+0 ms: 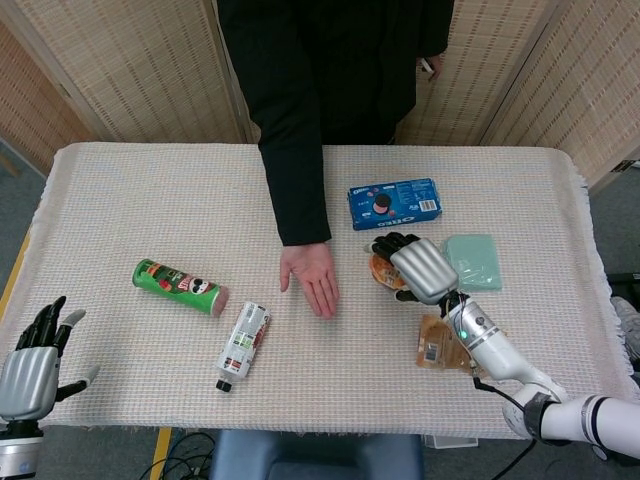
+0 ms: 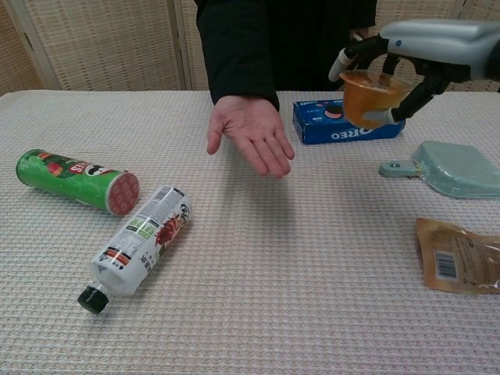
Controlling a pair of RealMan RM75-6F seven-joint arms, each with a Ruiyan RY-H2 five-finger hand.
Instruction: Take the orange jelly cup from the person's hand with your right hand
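My right hand [image 1: 420,266] [image 2: 422,43] grips the orange jelly cup [image 2: 373,98] [image 1: 383,270] from above, held in the air over the right half of the table. The cup is upright, in front of the Oreo box. The person's hand [image 1: 312,276] [image 2: 250,141] lies open and empty, palm up, to the left of the cup and apart from it. My left hand [image 1: 30,365] hangs at the table's near left corner with fingers spread, holding nothing; only the head view shows it.
A blue Oreo box [image 1: 394,203] [image 2: 348,125] lies behind the cup. A pale green dustpan [image 1: 475,262] [image 2: 457,168] and a brown snack packet [image 1: 440,345] [image 2: 461,266] sit at the right. A green chips can [image 1: 180,286] [image 2: 74,181] and a bottle [image 1: 243,346] [image 2: 137,246] lie at the left.
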